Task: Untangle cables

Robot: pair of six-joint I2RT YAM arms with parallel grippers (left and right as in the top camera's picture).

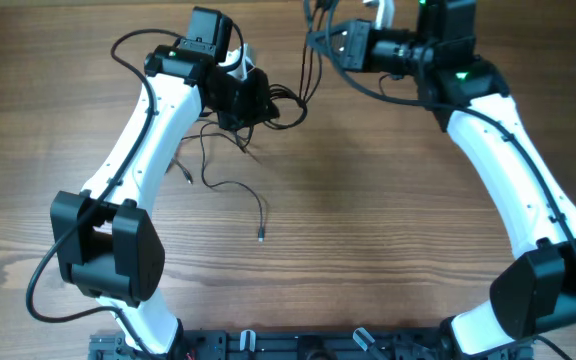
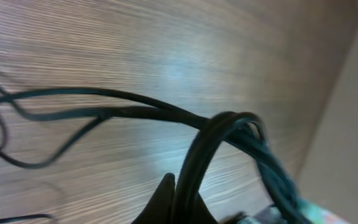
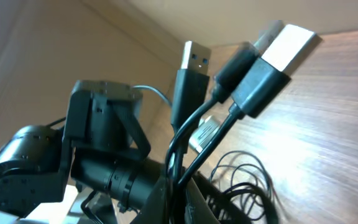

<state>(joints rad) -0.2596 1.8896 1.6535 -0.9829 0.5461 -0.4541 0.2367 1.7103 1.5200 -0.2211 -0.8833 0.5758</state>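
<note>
Wood table [image 1: 368, 200], tangled black cables [image 2: 194, 158]

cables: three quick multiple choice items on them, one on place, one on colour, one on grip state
1. Where does the loose plug end lie?
A. on the bare table
B. in a box
C. on top of an arm
2. What colour are the cables?
A. red
B. black
C. white
3. The right gripper is:
A. open and empty
B. out of view
C. shut on cables

Answers: A, the overhead view shows it on wood; B, the cords look black; C, the right wrist view shows cords pinched, with the plugs sticking up.
</note>
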